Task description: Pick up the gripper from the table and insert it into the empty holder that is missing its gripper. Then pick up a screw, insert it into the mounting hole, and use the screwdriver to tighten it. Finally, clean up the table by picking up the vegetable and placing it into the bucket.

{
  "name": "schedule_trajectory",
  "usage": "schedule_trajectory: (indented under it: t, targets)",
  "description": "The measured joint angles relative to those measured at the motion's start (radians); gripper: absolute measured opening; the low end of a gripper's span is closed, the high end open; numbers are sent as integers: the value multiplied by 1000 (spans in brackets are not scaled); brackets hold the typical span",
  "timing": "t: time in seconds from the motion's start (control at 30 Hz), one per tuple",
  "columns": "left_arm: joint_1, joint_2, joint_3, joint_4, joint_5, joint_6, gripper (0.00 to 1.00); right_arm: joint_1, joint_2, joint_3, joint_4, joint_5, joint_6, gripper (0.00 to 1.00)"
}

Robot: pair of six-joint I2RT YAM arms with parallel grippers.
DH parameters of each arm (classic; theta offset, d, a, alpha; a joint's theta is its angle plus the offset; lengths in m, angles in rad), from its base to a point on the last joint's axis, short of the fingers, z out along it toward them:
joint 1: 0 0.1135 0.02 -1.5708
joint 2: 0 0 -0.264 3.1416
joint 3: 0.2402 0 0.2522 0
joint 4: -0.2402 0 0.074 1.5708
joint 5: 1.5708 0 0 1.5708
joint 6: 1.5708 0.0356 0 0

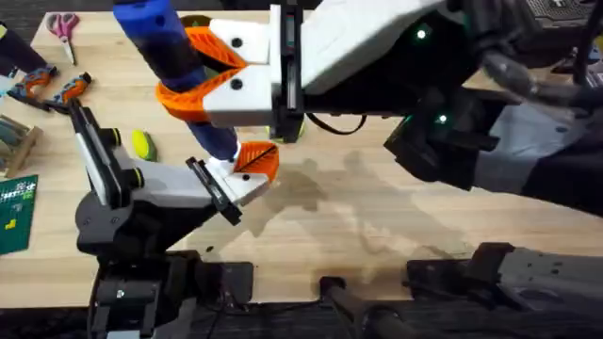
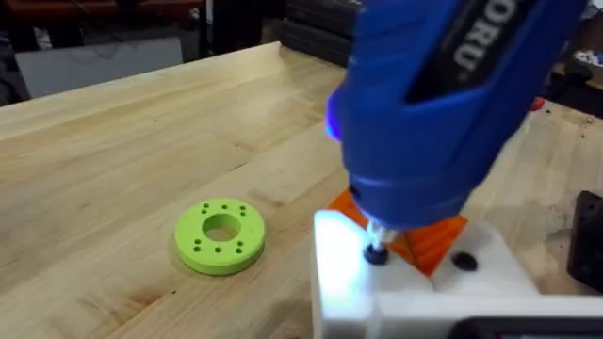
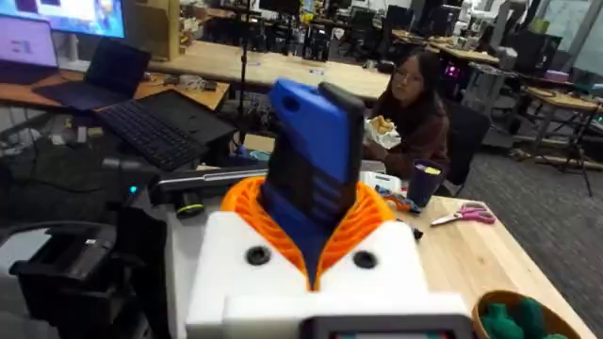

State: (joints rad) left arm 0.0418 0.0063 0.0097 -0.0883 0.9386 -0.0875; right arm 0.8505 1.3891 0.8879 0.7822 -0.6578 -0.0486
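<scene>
My right gripper (image 1: 222, 72) hangs high under the overhead camera, its orange ribbed pads shut on the blue screwdriver (image 1: 162, 42). The screwdriver slants down toward my left gripper (image 1: 247, 169), which lies low over the table. In the left wrist view the screwdriver (image 2: 443, 104) has its metal tip on a dark screw (image 2: 377, 254) in the white holder (image 2: 349, 282). The orange gripper wedge (image 2: 429, 240) sits in that holder. The right wrist view shows the screwdriver (image 3: 309, 174) upright in the right gripper (image 3: 311, 247). The yellow-green vegetable (image 1: 141, 144) lies just behind the left arm.
A bright green disc (image 2: 220, 235) lies on the wood beside the holder. Orange-handled pliers (image 1: 52, 87) and scissors (image 1: 64, 26) lie at the far left, with a green board (image 1: 14, 212) at the left edge. A round container with green contents (image 3: 516, 315) shows by the right gripper.
</scene>
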Motion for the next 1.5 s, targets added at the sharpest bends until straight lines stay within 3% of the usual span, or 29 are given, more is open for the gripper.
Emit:
schedule_trajectory:
  t: [0.53, 0.83, 0.97, 1.23, 1.5]
  targets:
    - [0, 0, 0, 0, 0, 0, 6, 0, 0, 5, 3, 13, 15, 27]
    - [0, 0, 0, 0, 0, 0, 6, 0, 3, 158, -83, 21, 23, 27]
    - [0, 0, 0, 0, 0, 0, 6, -16, 3, 244, -267, 17, -2, 27]
    - [0, 0, 0, 0, 0, 0, 6, -115, 3, 456, -885, 53, -226, 27]
    - [0, 0, 0, 0, 0, 0, 6, -233, 17, 513, -1108, 285, -518, 27]
